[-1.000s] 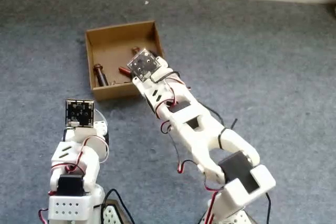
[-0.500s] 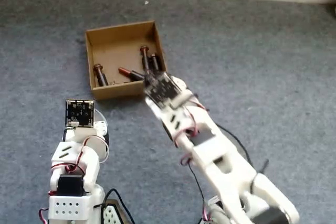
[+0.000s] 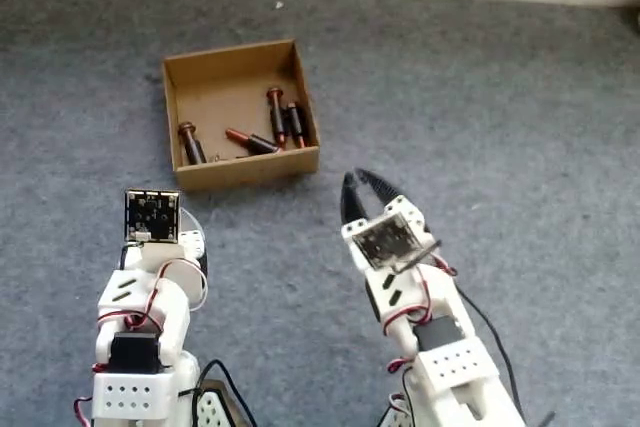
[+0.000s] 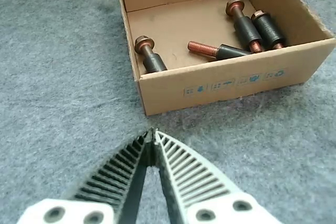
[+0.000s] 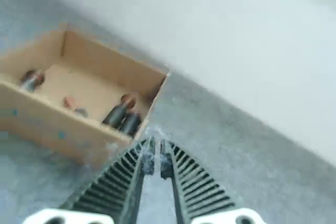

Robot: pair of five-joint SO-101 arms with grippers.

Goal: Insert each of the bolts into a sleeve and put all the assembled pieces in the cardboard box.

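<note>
Four sleeved bolts (image 3: 276, 117) lie on the floor of the cardboard box (image 3: 245, 169), two of them side by side. Left gripper (image 4: 152, 136): tips pressed together, empty, over grey carpet (image 3: 500, 117) near the box's front wall. Right gripper (image 3: 352, 180): thin slit between tips, empty, near a front box corner, not touching.

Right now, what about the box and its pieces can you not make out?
Left wrist view: the near wall of the cardboard box hides the lower end of the lone piece.
Right wrist view: that wall covers the lower ends of the pieces.
High view: the pieces are too small to judge how fully each is assembled.
</note>
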